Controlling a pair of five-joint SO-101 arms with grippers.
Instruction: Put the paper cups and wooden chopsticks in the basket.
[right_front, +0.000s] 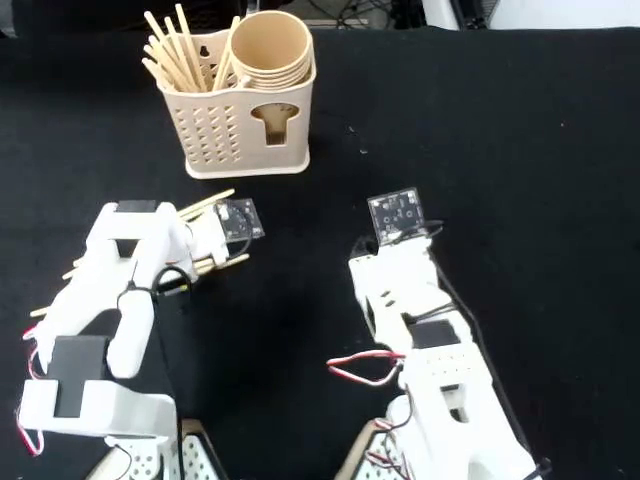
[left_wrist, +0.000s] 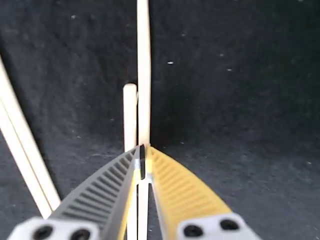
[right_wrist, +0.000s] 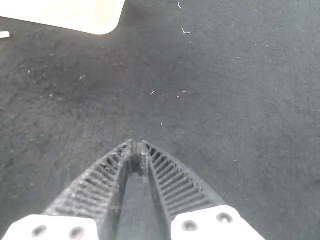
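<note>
My left pincer (left_wrist: 142, 159) is closed but not holding the wooden chopstick (left_wrist: 143, 75), which lies under the fingertips on the black bench (left_wrist: 240, 100). A second chopstick (left_wrist: 130, 112) lies just beside it. Two loose chopsticks (left_wrist: 22, 155) rest on the bench nearby. The basket (right_front: 240, 130) stands beyond my left arm, with the stacked paper cups (right_front: 270, 50) in one compartment and a bundle of chopsticks (right_front: 180, 55) in the other. My right pincer (right_wrist: 137, 156) is closed on nothing, over bare bench. I judge the step in hand to be picking up a chopstick from the bench. Once I have gripped it, I should lift clear of the loose ones, tip the stick nearly upright, aim its lower end beside the bundle rather than at the cups, and release only once it is inside the rim.
</note>
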